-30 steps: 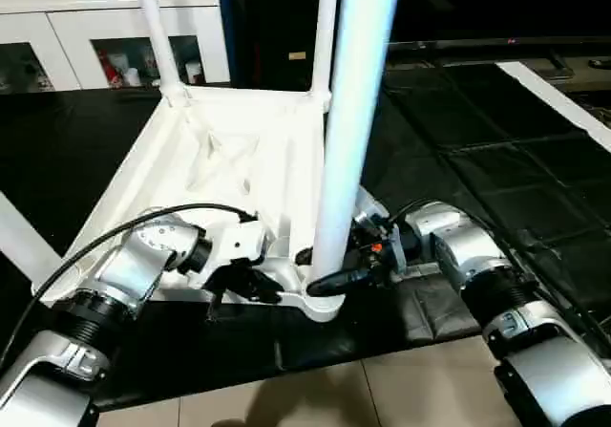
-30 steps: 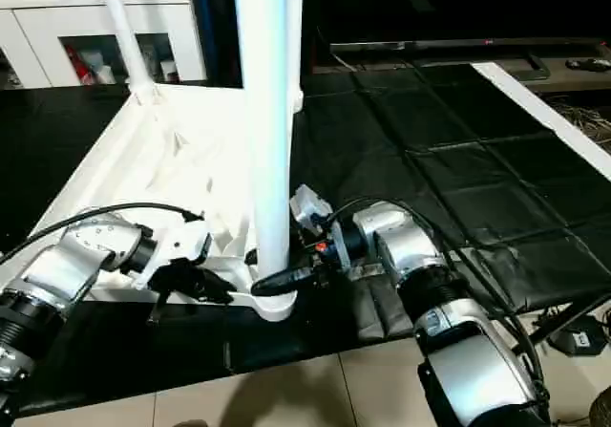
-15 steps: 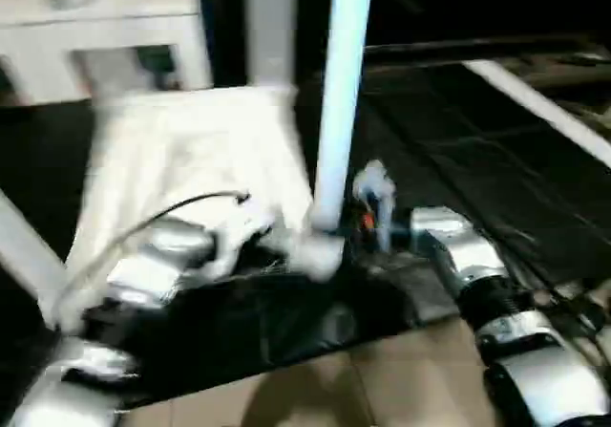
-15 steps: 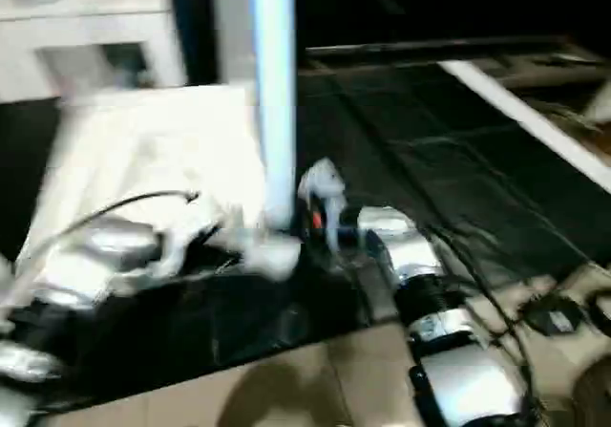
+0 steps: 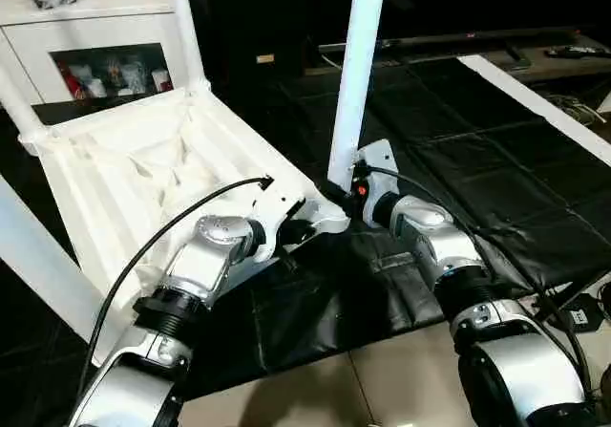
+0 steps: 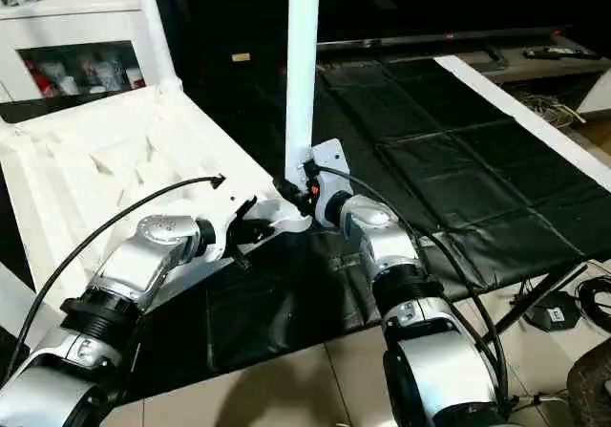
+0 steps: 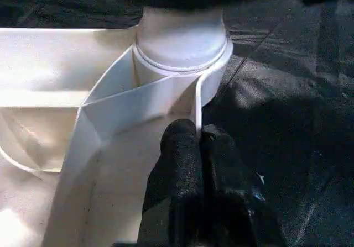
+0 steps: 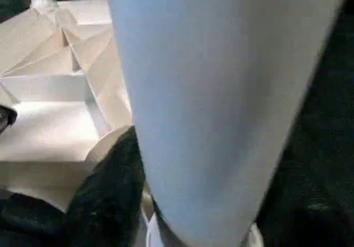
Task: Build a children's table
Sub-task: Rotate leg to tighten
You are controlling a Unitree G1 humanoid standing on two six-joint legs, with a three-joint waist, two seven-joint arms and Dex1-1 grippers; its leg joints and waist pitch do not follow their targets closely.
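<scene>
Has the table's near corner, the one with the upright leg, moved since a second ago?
Yes. The corner with its leg has slid back from the mat's front edge, away from the robot.

looks like a home living room set up for robot trials. a white glass-door cabinet (image 5: 91, 50) with small items on its shelves stands at eleven o'clock, a low tv stand (image 5: 449, 45) runs across one o'clock, black mats (image 5: 458, 150) cover the work table above the beige tile floor (image 5: 382, 379), and loose cables (image 6: 592, 298) lie at four o'clock.
</scene>
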